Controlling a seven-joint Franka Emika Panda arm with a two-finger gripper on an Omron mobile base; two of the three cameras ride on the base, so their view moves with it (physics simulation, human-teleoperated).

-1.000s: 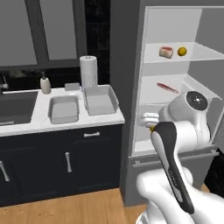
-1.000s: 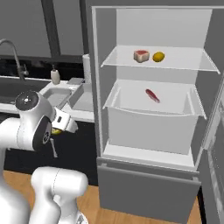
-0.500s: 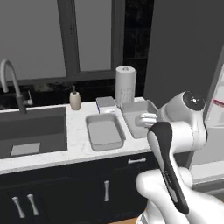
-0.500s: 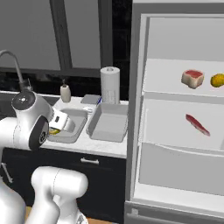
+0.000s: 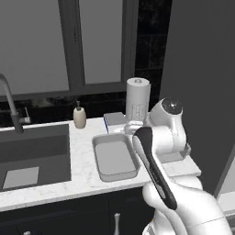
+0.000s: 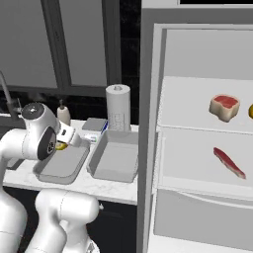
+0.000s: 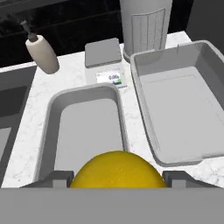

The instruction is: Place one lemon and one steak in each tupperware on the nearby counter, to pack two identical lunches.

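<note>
You have two tupperware tubs on the counter (image 5: 82, 176): the left tupperware (image 7: 50, 127) and the right tupperware (image 7: 144, 83), side by side and both empty. Count two steaks in the open fridge (image 6: 197, 118): a blocky steak chunk (image 6: 224, 107) on the upper shelf and a thin steak strip (image 6: 229, 162) on the shelf below. Count two lemons: one held lemon (image 7: 117, 169) in the pincer (image 7: 117, 177), and a second lemon (image 6: 250, 111) cut off at the right frame edge beside the chunk.

The pincer's fingers (image 7: 57, 178) sit on either side of the held lemon, closed on it. The hand hangs over the near end of the left tub, looking down and forward. In the right base view the arm is folded tight, elbow high, with the yellow just visible beside the wrist. Far of the tubs stand a paper towel roll (image 5: 137, 98), a scale (image 7: 104, 59) and a soap bottle (image 5: 80, 116); the sink (image 5: 32, 153) lies left.
</note>
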